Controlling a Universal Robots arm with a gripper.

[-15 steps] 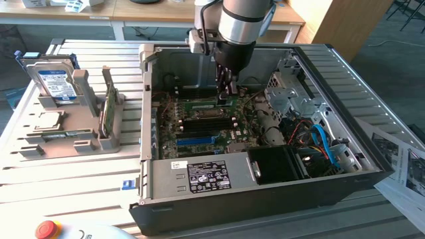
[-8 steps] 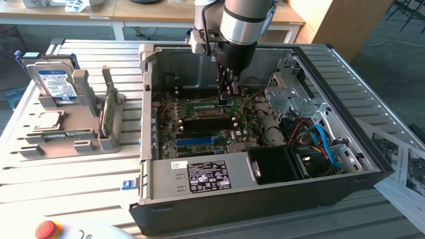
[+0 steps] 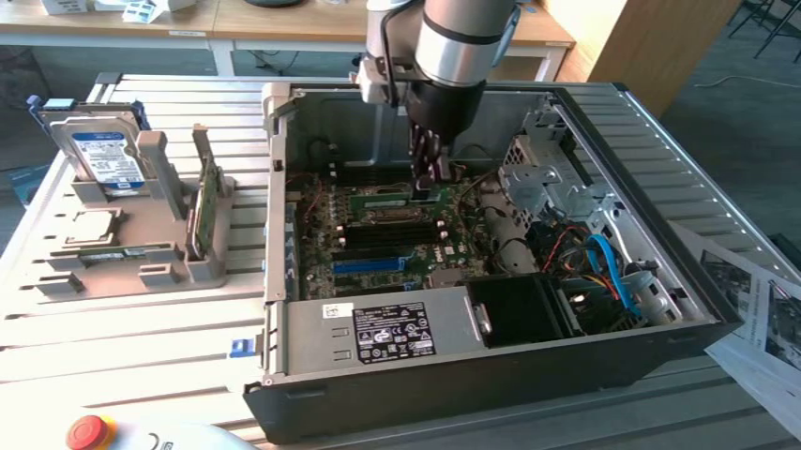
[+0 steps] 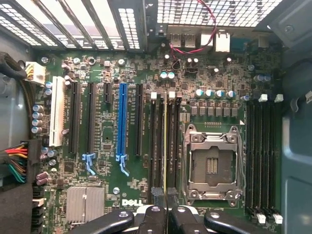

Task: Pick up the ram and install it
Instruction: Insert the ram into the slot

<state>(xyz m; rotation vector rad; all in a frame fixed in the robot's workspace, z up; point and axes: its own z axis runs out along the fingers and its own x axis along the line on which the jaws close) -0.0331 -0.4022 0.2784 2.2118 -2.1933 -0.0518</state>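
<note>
Your claw is clenched on the ram, so the pickup looks done. The ram stands edge-on inside the case, in line with the slots just beside the socket. You can't yet tell whether it's seated.

Matt painted metal case, glossy laminate motherboard

One high, wide view and one close view of the same machine.
The exterior view looks steeply down across the table from the power supply end of the open computer case. The wrist view faces straight down, close over the motherboard. Both take in that board and the ram clamped in the gripper.
</note>
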